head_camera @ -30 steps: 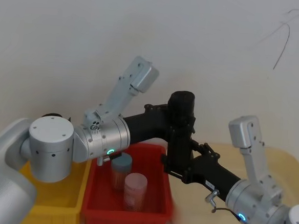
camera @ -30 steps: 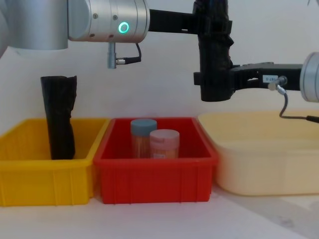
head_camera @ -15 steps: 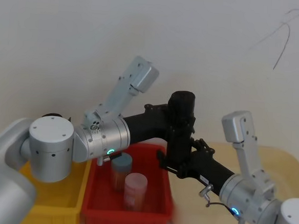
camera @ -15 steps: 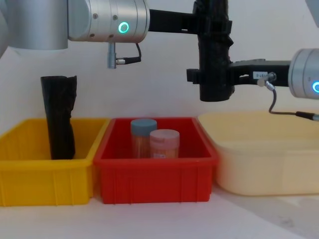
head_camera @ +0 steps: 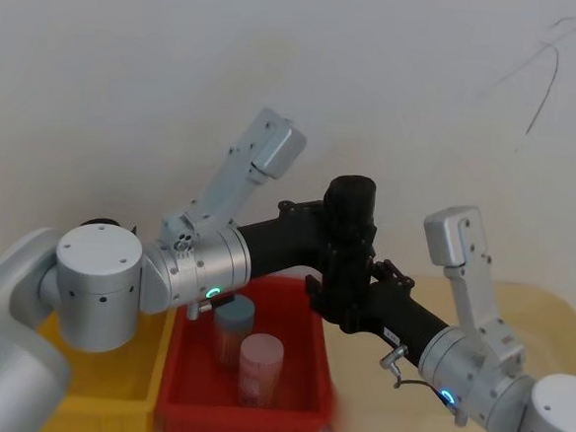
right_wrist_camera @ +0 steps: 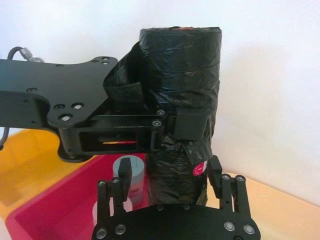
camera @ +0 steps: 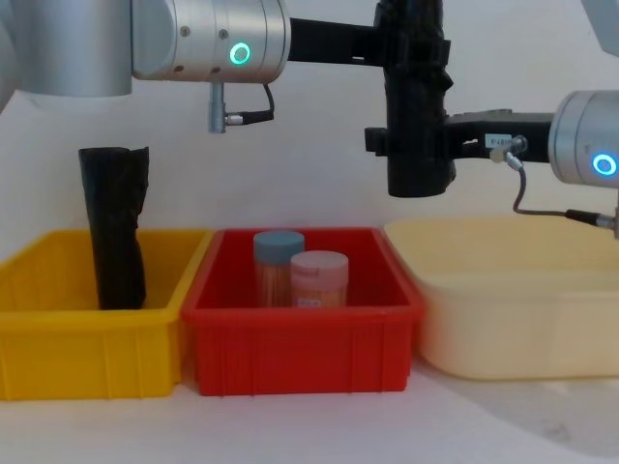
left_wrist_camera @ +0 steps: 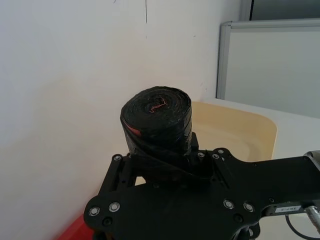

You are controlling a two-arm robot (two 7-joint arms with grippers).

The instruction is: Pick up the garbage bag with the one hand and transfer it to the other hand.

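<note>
White wall backs a counter point(camera: 290, 425) carrying a yellow bin point(camera: 87, 348), a red bin point(camera: 300, 338) and a cream tub point(camera: 513, 309). High above the red bin's right end, the garbage bag point(camera: 418, 126) hangs upright in the air, with the left claw point(camera: 414, 43) clenched around its upper half. The right claw point(right_wrist_camera: 170, 176) straddles the roll's lower half with its fingers point(right_wrist_camera: 124, 175) released: one stands clear of the plastic, while the other is just beside it or touching it. The step in hand looks like the handover. Done well, the right claw centres the roll, closes firmly below the left claw's grip, and only then does the left claw let go. An off-centre pinch could let the slick roll slip.
</note>
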